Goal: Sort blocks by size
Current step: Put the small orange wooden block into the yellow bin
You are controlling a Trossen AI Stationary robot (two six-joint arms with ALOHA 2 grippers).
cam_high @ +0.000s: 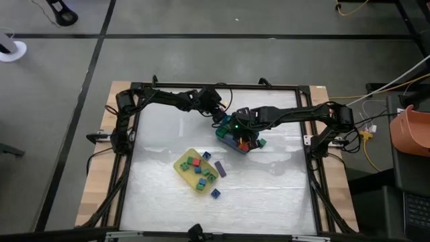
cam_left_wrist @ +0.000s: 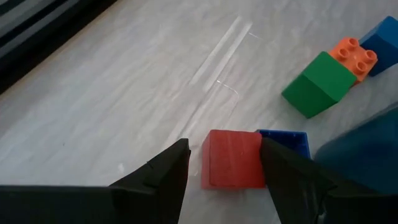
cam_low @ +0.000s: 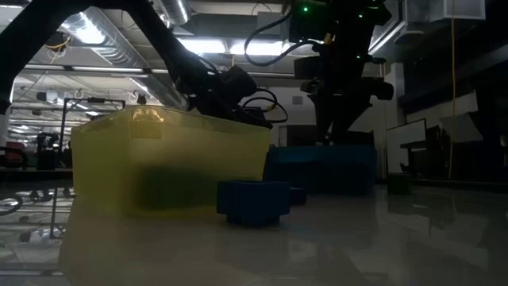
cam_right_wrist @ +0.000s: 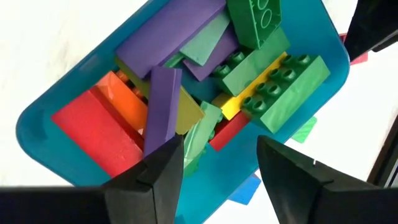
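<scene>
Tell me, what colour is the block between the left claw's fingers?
Red, clearest in the left wrist view.

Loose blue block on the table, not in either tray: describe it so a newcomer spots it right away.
Start at the yellow tray near the middle of the white table. Just off the tray's corner nearest the table's front edge sits a small blue block, alone on the bare surface. The purple bar nearby is longer and lies beside the tray's side; another small blue block sits just off the tray's back side.

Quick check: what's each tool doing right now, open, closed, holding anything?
Left tool: open, empty, fingers either side of a red block on the table.
Right tool: open, empty, above the teal tray of blocks.
</scene>
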